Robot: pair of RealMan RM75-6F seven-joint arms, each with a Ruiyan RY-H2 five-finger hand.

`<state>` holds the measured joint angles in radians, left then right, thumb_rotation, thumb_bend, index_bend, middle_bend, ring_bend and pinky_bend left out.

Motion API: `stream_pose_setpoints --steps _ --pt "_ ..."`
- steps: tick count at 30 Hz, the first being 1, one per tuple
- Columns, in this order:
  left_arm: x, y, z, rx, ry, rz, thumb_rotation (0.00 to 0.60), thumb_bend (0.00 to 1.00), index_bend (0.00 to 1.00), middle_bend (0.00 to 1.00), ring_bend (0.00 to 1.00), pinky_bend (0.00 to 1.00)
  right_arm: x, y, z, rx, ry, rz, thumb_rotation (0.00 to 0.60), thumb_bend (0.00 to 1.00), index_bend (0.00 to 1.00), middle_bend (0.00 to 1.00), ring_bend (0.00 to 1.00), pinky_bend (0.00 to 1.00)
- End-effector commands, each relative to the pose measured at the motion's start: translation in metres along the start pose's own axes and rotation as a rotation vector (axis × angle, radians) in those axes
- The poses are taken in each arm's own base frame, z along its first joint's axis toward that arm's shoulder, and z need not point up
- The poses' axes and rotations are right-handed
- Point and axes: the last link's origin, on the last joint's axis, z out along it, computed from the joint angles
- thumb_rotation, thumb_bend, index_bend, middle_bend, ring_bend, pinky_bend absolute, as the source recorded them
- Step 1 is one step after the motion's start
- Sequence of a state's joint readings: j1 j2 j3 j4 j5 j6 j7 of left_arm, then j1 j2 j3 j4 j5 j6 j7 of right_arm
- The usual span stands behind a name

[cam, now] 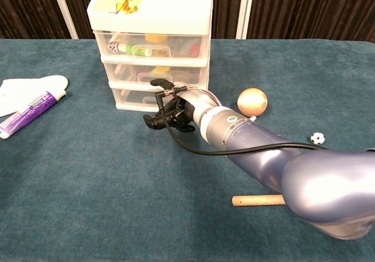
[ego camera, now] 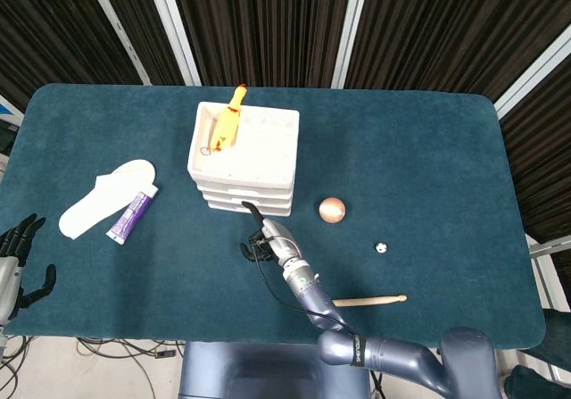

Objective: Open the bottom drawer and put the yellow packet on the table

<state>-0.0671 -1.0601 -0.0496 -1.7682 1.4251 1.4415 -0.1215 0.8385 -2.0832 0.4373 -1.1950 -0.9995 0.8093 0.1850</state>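
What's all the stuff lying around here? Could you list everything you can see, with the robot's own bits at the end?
drawer unit: one, white with clear fronts, three drawers, all closed, table's left half
rubber chicken: one, yellow, on the drawer unit
insole: one, white, far left
tube: one, purple and white, beside the insole
wooden ball: one, tan, right of the drawers
small ball: one, black and white, right side
wooden stick: one, near front edge
right hand: at the bottom drawer's front
left hand: black, open, off the table's left edge
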Motion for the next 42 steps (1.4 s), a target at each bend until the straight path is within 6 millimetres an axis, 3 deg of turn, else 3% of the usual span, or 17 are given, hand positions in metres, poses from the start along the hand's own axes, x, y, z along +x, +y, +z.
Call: stream_pose_setpoints --steps 1,42 --pt "0.000 0.000 0.000 0.000 0.001 0.000 0.600 0.51 0.02 0.00 0.00 0.00 -0.001 -0.001 0.003 -0.003 -0.003 0.000 0.600 0.51 0.00 0.90 0.98 1.00" --pt "0.001 -0.001 0.001 0.006 0.002 -0.005 0.600 0.51 0.02 0.00 0.00 0.00 -0.013 -0.011 0.020 -0.003 -0.029 0.007 0.600 0.51 0.00 0.90 0.98 1.00"
